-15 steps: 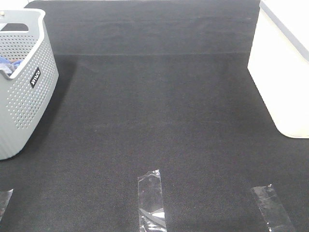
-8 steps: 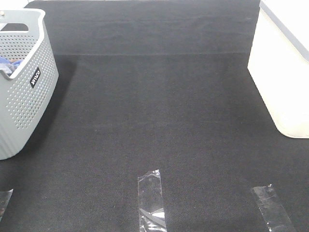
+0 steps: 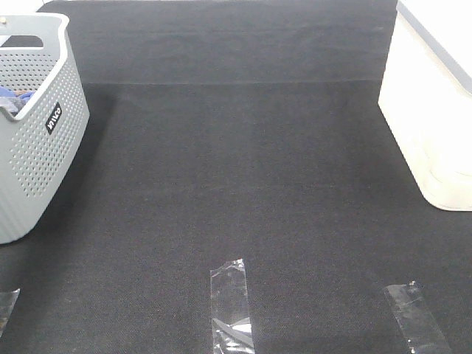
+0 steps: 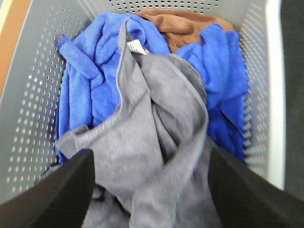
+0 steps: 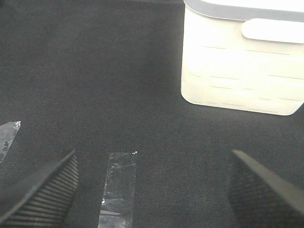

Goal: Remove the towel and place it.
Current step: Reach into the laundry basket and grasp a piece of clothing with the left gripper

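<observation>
Overhead view: grey basket (image 3: 44, 162) at 10 o'clock on the black surface (image 3: 243, 162), cut off by the frame edge; white bin (image 3: 435, 133) at 2 o'clock, also cut off. Three clear tape strips sit along the near edge: one (image 3: 230, 306) at 6 o'clock, one (image 3: 417, 317) at 5, and a sliver (image 3: 6, 306) at 7. Neither arm appears in this view. Of the basket's contents it shows only a scrap of blue cloth (image 3: 9, 97) over the rim. The basket's black label is too small to read. The left wrist view looks into the basket: the towel (image 4: 156, 123) lies crumpled on top of the blue cloth, with a brown cloth (image 4: 180, 23) against the far wall. The left pincer (image 4: 151, 152) stands wide, its fingers (image 4: 71, 190) flanking the towel's bunched folds. Whether they press the fabric is not discernible, and the towel's lower part is out of frame. In the right wrist view the right pincer (image 5: 152, 156) is spread wide with nothing between its fingers, above the surface near a tape strip. The white bin lies beyond it.
</observation>
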You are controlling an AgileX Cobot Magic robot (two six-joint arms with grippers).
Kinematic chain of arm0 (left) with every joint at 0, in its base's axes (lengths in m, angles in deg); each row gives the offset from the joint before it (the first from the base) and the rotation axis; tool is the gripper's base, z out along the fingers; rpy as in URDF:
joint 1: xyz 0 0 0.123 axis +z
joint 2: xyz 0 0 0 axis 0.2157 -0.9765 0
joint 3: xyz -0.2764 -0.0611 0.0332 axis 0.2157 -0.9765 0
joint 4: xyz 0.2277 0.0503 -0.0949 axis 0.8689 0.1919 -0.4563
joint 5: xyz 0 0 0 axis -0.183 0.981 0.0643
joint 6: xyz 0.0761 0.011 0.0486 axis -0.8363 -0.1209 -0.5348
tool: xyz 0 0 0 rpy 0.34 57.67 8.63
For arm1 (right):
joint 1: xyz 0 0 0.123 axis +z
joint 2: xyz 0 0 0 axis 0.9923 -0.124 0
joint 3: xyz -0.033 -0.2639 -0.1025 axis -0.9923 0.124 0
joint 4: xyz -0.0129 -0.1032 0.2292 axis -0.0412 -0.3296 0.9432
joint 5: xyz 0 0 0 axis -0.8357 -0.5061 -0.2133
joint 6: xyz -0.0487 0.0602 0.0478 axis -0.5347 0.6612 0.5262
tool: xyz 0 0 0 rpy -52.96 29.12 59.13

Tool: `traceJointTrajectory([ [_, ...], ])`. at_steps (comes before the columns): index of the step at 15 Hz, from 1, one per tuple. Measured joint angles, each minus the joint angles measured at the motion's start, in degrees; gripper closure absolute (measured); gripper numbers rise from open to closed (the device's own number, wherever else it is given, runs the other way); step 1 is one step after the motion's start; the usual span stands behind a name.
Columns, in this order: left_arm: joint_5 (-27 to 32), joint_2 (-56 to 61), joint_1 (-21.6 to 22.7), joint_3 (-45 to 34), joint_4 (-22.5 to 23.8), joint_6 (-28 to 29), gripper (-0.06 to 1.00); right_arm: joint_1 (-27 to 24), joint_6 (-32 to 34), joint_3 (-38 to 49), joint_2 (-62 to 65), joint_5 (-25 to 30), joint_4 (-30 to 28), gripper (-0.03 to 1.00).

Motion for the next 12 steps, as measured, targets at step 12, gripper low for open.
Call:
traceJointTrajectory([
  [12,5.9,-29.91,14.04,30.02,-16.73,-8.02,0.3,0.0,0.0,0.0,0.0,0.0,0.0,0.18],
])
